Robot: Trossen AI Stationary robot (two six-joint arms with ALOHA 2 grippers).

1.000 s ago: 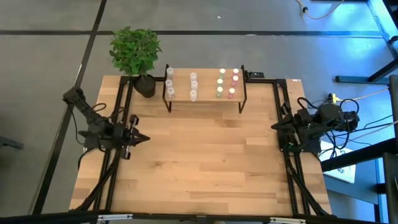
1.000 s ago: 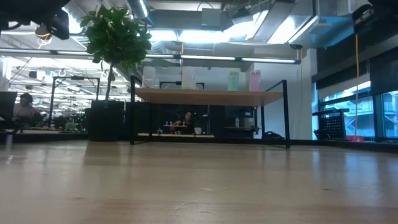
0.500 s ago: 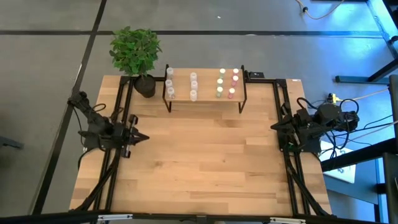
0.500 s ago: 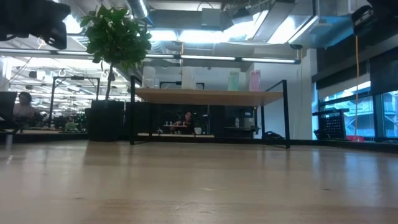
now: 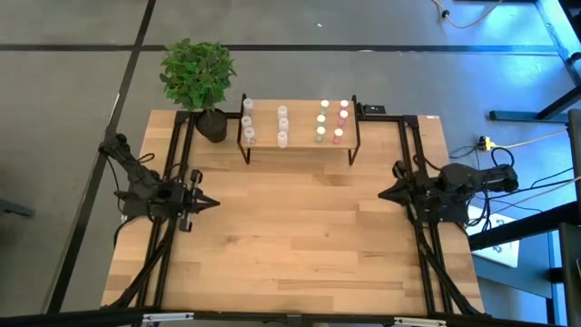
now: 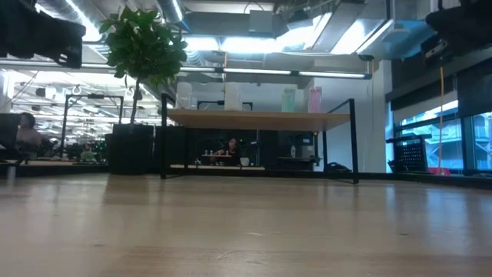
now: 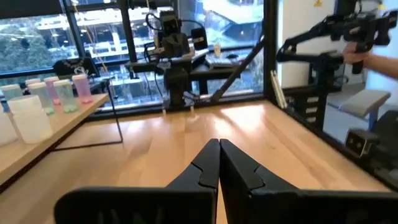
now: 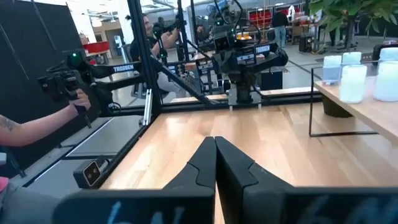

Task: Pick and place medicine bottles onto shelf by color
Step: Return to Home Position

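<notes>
The shelf (image 5: 300, 136) stands on its black legs at the far middle of the table. Several medicine bottles stand on it in columns: white-capped ones (image 5: 247, 121) at its left, green ones (image 5: 321, 120), and pink ones (image 5: 342, 120) at its right. My left gripper (image 5: 211, 202) hovers shut over the table's left part, pointing level toward the right. My right gripper (image 5: 381, 193) hovers shut over the right part, pointing left. Both are nearer than the shelf and touch nothing. The left wrist view shows the bottles (image 7: 46, 102) and the shut fingertips (image 7: 219, 144).
A potted plant (image 5: 200, 82) stands at the far left corner, beside the shelf. Black frame rails (image 5: 172, 236) run along the table's left and right sides. The wide wooden middle (image 5: 300, 227) lies between the grippers. A person's arm (image 8: 37, 124) shows beyond the table's edge.
My right gripper has come down and moved toward the table's middle, staying shut and level. My left arm has sunk a little, with its gripper almost in place.
</notes>
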